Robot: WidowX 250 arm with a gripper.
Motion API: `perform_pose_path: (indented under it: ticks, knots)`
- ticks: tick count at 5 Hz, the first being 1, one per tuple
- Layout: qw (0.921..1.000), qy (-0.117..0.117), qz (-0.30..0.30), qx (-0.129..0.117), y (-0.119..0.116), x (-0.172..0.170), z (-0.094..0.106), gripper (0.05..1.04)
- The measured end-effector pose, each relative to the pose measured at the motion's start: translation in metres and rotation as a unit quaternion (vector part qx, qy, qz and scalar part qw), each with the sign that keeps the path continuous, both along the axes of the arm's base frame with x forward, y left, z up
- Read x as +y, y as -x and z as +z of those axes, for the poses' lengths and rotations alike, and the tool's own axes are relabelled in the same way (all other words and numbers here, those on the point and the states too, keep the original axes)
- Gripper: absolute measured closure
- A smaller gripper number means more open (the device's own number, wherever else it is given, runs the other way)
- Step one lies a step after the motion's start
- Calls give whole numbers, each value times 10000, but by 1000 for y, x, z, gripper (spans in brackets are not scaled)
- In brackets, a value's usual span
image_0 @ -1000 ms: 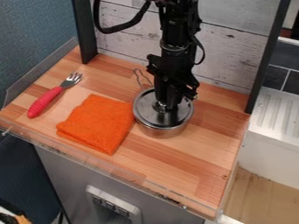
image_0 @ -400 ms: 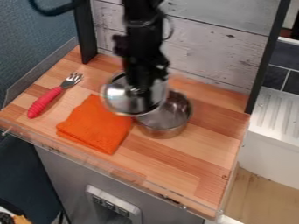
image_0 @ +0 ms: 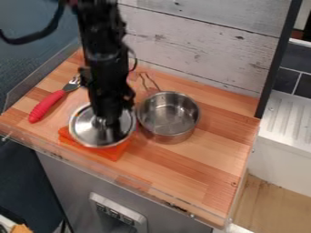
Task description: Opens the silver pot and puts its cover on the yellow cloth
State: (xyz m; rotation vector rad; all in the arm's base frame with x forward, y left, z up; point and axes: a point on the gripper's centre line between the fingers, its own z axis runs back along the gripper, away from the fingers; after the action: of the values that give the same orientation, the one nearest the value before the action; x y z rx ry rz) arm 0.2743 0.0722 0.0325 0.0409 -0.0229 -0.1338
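The black gripper point(image_0: 108, 127) hangs at the left-centre, over the round silver lid point(image_0: 87, 135), its lower end at the lid's middle. Beneath the lid lies the folded cloth point(image_0: 113, 152), which looks orange; its front and side edges stick out. Whether the lid touches the cloth I cannot tell. To the right stands the silver pot point(image_0: 169, 119), uncovered, its inside visible and its wire handle pointing to the back left.
A fork with a red handle point(image_0: 45, 106) lies left of the lid, its tines partly behind the arm. A clear low rail point(image_0: 130, 178) runs along the front edge of the wooden counter point(image_0: 200, 175). Dark posts and a plank wall point(image_0: 200, 50) bound the back.
The lid has come off the pot and travelled left with the gripper, ending over the cloth. The pot now stands uncovered in the same place.
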Motion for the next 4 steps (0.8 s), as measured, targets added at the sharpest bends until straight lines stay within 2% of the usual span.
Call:
perform_pose_path:
  ticks: [1, 3, 4]
  knots:
    - [9999, -18, 140, -78, 11, 13, -16, 804]
    - [9993, -22, 247, -262, -8, 19, -27, 804]
    - [9992, -22, 190, -348, -14, 19, -26, 804]
